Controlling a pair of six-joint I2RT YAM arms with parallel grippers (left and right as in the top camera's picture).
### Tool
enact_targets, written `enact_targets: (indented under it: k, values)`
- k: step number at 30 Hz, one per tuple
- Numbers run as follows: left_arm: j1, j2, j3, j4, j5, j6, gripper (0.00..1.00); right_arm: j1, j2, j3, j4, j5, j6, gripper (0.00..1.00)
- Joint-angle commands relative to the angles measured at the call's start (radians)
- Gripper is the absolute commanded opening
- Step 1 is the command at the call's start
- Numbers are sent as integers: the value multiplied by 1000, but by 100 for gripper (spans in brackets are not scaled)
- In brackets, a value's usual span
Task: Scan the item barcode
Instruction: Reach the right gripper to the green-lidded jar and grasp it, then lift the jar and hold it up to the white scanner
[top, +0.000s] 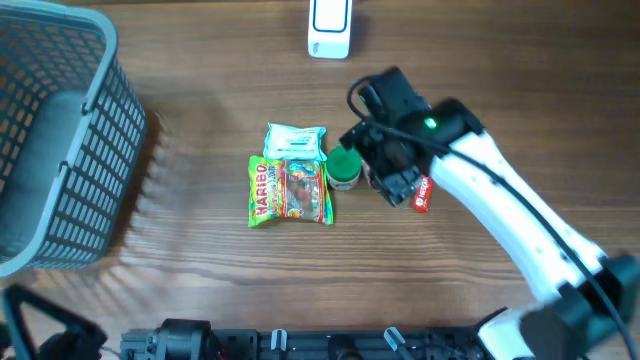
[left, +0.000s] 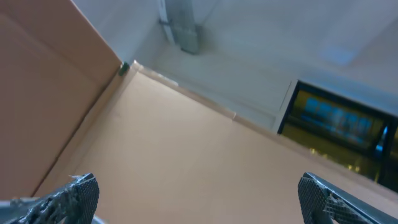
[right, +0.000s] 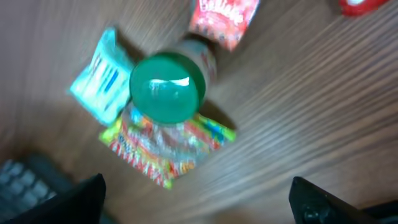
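Observation:
Several items lie mid-table: a green-lidded jar (top: 344, 168) (right: 168, 87), a colourful Haribo bag (top: 288, 190) (right: 165, 146), a teal and white packet (top: 295, 142) (right: 99, 78) and a small red packet (top: 422, 193) (right: 222, 18). My right gripper (top: 380, 165) (right: 199, 202) hovers over them, just right of the jar. It is open, with nothing held between its fingers. The white scanner (top: 330, 28) stands at the far edge. My left gripper (left: 199, 199) is open and empty, aimed up at a wall and ceiling. No barcode shows in any view.
A large grey mesh basket (top: 60, 140) fills the left side of the table, and its corner shows in the right wrist view (right: 22, 180). Bare wood lies between the items and the scanner. The left arm's base sits at the near left corner.

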Motion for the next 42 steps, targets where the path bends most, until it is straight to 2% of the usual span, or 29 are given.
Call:
enact_targets:
  k: [1, 8, 16, 32, 34, 37, 42]
  values:
    - [6, -12, -21, 8, 42, -18, 100, 2, 141, 114, -37, 58, 53, 94]
    - [6, -12, -21, 25, 42, -18, 100, 2, 253, 145, -45, 21, 195, 99]
    - [6, -12, -21, 25, 42, -18, 100, 3, 333, 145, 75, -117, 190, 99]
    - [6, -12, -21, 26, 42, -18, 100, 3, 494, 125, 90, -109, 225, 99]
    - [6, -12, -21, 26, 42, -18, 100, 3, 496, 114, 90, -109, 237, 94]
    - [6, -12, -21, 27, 42, -18, 100, 5, 496, 105, 89, -109, 232, 96]
    - [6, -12, -21, 34, 42, -18, 100, 18, 497, 105, 95, -56, 233, 93]
